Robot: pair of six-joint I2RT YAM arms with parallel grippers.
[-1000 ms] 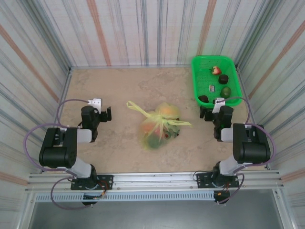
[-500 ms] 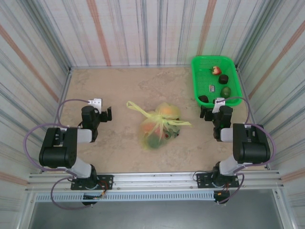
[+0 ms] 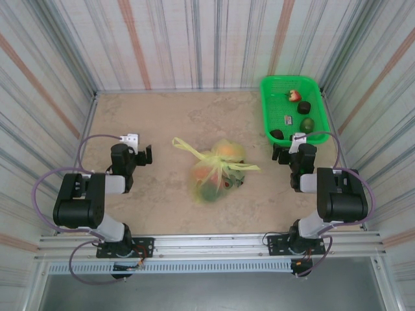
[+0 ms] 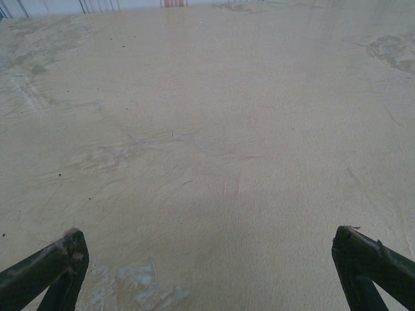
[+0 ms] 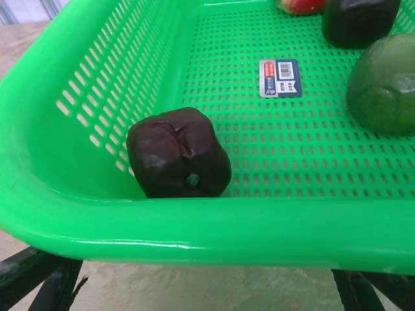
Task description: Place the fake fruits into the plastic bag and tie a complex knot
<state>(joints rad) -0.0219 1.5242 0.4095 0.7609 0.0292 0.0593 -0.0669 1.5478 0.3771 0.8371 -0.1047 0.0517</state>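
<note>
We see the plastic bag (image 3: 214,172) lying near the middle of the table (image 3: 155,116), bulging with fake fruits (image 3: 209,173) that show orange, red and green through its thin yellow-green skin. Its handles are drawn together into the knot (image 3: 213,157) on the bag's far side, with one loose end trailing far-left and another to the right. The left gripper (image 3: 145,155) sits to the left of the bag, well apart from it. In the left wrist view its fingers (image 4: 55,262) are spread wide over bare tabletop with nothing between them. The right gripper (image 3: 283,151) rests to the right of the bag, just at the near edge of the green basket (image 3: 266,107) in the far right corner. In the right wrist view its dark fingers (image 5: 39,275) stand apart below the basket's near rim, holding nothing. Inside the basket we find a dark purple fruit (image 5: 178,162) against the near-left wall, a green fruit (image 5: 382,84) to the right, another dark fruit (image 5: 360,19) beyond it, a red fruit (image 5: 301,5) at the far edge, and a small barcode sticker (image 5: 280,78) on the mesh floor.
</note>
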